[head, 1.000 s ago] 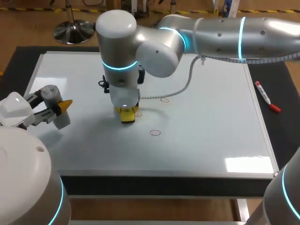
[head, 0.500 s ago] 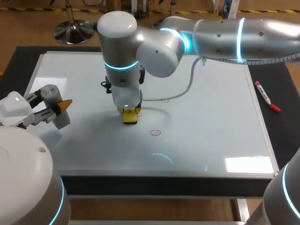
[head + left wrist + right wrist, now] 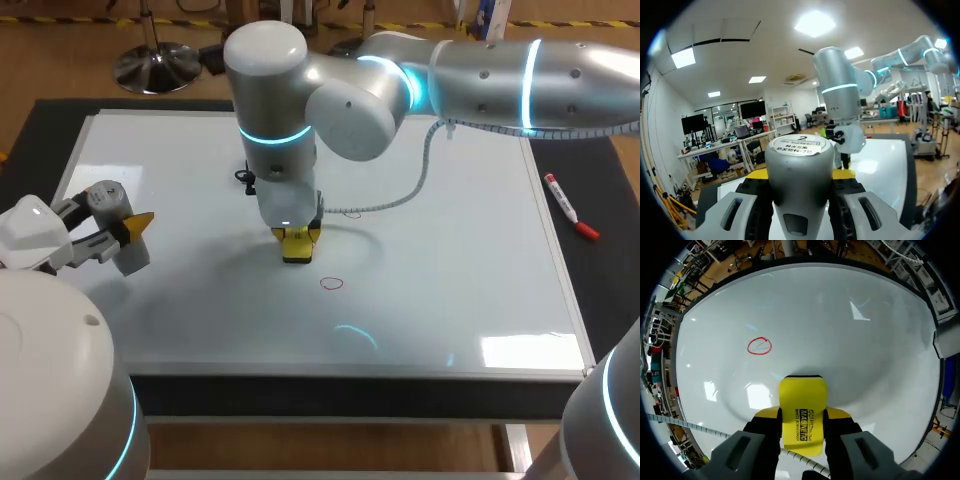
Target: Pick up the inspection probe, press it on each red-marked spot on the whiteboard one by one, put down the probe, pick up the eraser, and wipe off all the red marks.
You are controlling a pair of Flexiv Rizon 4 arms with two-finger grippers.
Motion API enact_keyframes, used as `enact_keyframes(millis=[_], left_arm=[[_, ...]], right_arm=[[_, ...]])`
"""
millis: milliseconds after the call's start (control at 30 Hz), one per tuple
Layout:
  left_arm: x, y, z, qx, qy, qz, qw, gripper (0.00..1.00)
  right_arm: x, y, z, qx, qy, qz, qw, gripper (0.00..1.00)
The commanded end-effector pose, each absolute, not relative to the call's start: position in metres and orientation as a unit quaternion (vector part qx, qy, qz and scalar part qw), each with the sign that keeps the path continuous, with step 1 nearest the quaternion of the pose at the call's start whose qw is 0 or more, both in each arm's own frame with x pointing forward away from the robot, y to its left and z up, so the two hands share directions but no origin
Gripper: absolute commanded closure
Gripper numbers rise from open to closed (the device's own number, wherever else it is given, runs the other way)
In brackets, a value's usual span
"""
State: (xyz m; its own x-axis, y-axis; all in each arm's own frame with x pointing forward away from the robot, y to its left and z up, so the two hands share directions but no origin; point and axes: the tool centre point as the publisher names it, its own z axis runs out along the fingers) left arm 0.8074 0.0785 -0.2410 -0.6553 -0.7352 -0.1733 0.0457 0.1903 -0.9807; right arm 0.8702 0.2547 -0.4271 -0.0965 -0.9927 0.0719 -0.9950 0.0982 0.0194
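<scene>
Right wrist view: the right gripper (image 3: 802, 416) pinches a yellow rectangular magnetic eraser (image 3: 802, 400) from both sides, its end apparently on the glossy white whiteboard (image 3: 870, 340). A hand-drawn red circle (image 3: 759, 346) lies ahead at about eleven o'clock, unwiped. In the head view a fainter red mark (image 3: 351, 211) sits at two o'clock of the eraser. The left gripper (image 3: 800, 182) clamps the grey cylindrical probe (image 3: 799, 160) over the board's nine o'clock side. Wiping looks begun, with at least two marks left to clear, and the probe is not put down.
</scene>
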Motion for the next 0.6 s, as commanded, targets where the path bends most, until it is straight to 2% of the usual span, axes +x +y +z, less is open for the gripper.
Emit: enact_keyframes(millis=[33, 300, 600], left_arm=[[0.808, 0.077, -0.241, -0.249, 0.695, -0.585, 0.336, 1.00], [0.808, 0.077, -0.241, -0.249, 0.695, -0.585, 0.336, 1.00], [0.808, 0.077, -0.241, -0.249, 0.695, -0.585, 0.336, 1.00]], right_arm=[[0.871, 0.238, -0.435, 0.667, -0.744, 0.018, 0.031, 1.00], [0.872, 0.224, -0.430, 0.658, -0.752, 0.024, 0.032, 1.00], [0.884, 0.207, -0.395, 0.646, -0.763, 0.020, 0.015, 1.00]])
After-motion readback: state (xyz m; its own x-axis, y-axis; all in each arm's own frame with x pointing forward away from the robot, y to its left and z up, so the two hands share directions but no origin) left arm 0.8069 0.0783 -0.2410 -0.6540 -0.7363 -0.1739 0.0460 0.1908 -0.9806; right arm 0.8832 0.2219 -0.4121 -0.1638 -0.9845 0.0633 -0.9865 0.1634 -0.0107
